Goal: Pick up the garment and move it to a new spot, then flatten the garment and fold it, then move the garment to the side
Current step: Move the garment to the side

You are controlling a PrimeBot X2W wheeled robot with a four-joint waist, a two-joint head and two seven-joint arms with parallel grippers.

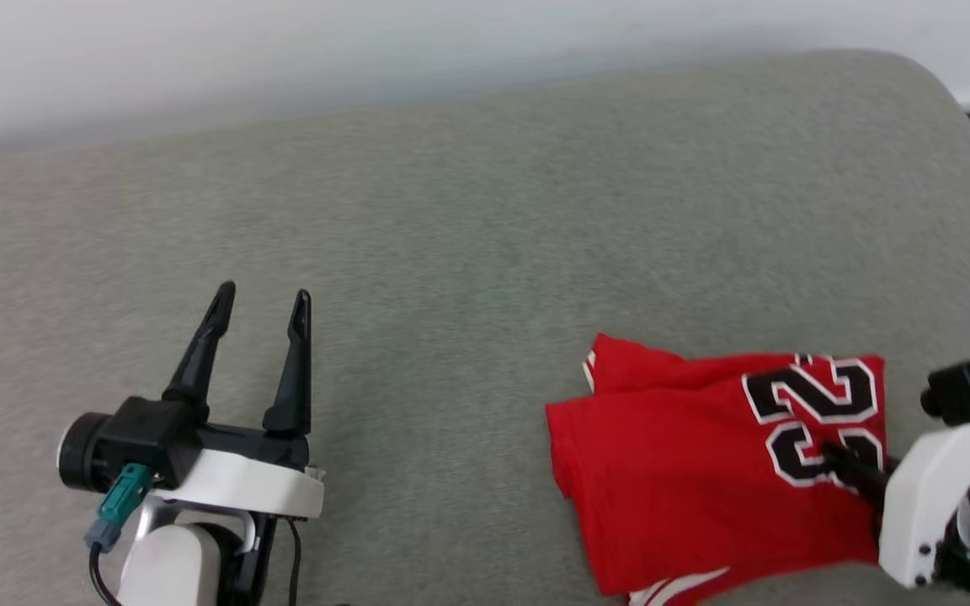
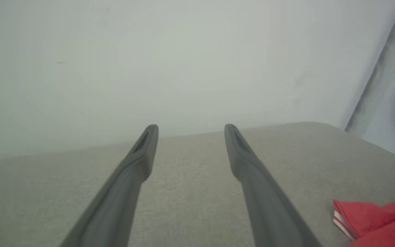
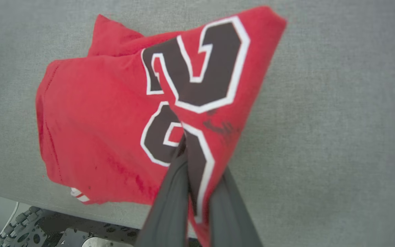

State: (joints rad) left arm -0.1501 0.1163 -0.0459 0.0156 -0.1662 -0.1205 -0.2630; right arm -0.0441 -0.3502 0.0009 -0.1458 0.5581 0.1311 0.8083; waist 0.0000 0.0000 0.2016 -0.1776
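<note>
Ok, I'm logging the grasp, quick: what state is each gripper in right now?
Left gripper: open, holding nothing.
Right gripper: closed, pinching the garment.

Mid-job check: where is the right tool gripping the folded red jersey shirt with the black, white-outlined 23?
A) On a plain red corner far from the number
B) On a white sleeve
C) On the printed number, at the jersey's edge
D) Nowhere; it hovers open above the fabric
C: in the right wrist view the right tool is shut on the red jersey, its dark fingers pinching fabric right at the black digits.
</note>
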